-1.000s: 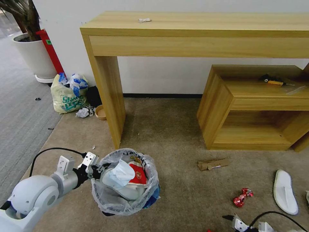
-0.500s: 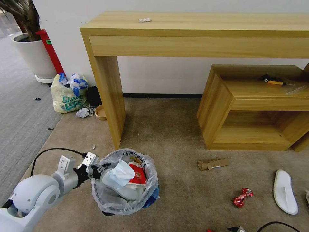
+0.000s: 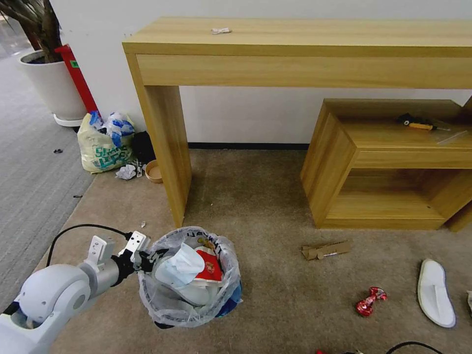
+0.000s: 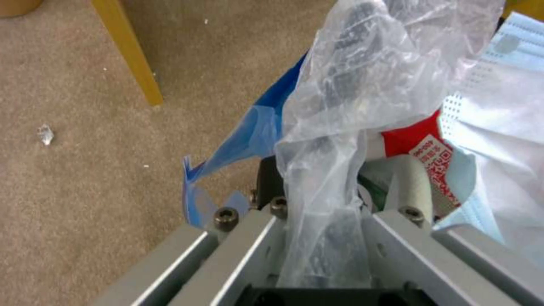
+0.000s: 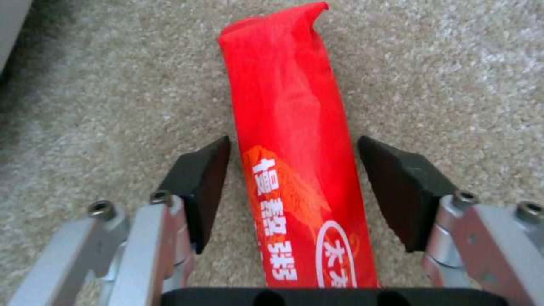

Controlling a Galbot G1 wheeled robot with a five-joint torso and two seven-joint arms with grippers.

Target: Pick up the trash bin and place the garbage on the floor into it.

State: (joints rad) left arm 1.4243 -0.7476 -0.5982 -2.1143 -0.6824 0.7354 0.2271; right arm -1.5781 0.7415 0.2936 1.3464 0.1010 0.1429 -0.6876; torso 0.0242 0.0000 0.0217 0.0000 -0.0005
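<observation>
I see white Chinese print on the red wrapper (image 5: 295,170) between my right gripper's (image 5: 295,187) parted jaws; left gripper (image 3: 147,259) clamps the trash bin (image 3: 189,280) rim, lower left, open floor (image 3: 275,196) around.

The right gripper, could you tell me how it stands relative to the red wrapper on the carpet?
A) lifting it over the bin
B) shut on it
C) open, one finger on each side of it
C: the right gripper is open, its fingers either side of the red wrapper lying on the carpet.
</observation>
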